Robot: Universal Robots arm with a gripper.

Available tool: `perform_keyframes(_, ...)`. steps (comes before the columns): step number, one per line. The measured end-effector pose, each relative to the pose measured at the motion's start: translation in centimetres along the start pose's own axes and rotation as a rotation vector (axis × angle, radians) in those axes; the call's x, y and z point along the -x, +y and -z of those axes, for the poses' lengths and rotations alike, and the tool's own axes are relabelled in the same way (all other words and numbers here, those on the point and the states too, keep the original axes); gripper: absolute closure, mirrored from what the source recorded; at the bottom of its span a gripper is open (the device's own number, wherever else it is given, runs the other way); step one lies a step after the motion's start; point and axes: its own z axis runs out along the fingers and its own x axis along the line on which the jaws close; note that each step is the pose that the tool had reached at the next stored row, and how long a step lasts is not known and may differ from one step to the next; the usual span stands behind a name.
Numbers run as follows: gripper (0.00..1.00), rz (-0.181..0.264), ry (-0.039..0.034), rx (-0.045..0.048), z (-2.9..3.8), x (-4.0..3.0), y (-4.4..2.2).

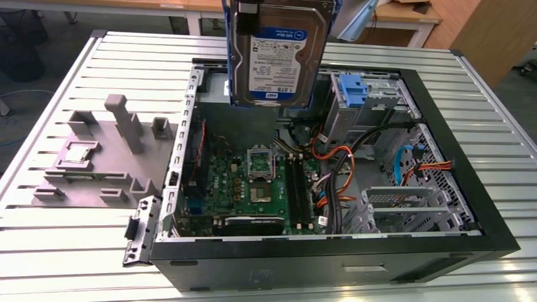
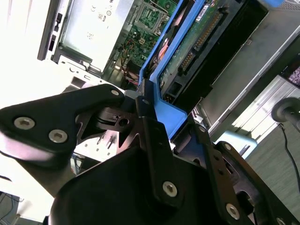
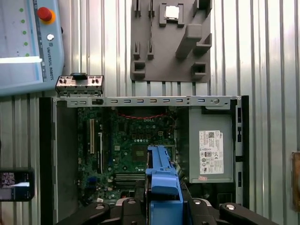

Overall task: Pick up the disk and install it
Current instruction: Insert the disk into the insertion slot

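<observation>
**Disk clamped in the gripper, held above the open computer case**

In the second wrist view the gripper is closed on the blue bracket at one end of the disk, its black fingers pressed against the plastic from both sides. This view shows the disk's green circuit-board side and its connector edge.

The exterior view shows the opposite face: the disk hangs upright, its white-and-blue label towards the camera, over the rear part of the computer case, clear of the motherboard below. The case lies open on the slatted metal surface. At the exterior view's left, a grey fixture beside the case carries a small silver chip.

The first wrist view looks straight down past the gripper. The disk appears edge-on as a blue strip over the motherboard, with the silver power supply just beside it. A teach pendant lies on the surface.
</observation>
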Motion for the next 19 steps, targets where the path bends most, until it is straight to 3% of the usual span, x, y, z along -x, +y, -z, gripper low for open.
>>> perform_keyframes(13, 0.64, 0.000, 0.0040, -0.0001, 0.00, -0.39, -0.03)
perform_keyframes(19, 0.64, 0.000, 0.0040, -0.0001, 0.00, -0.38, -0.53)
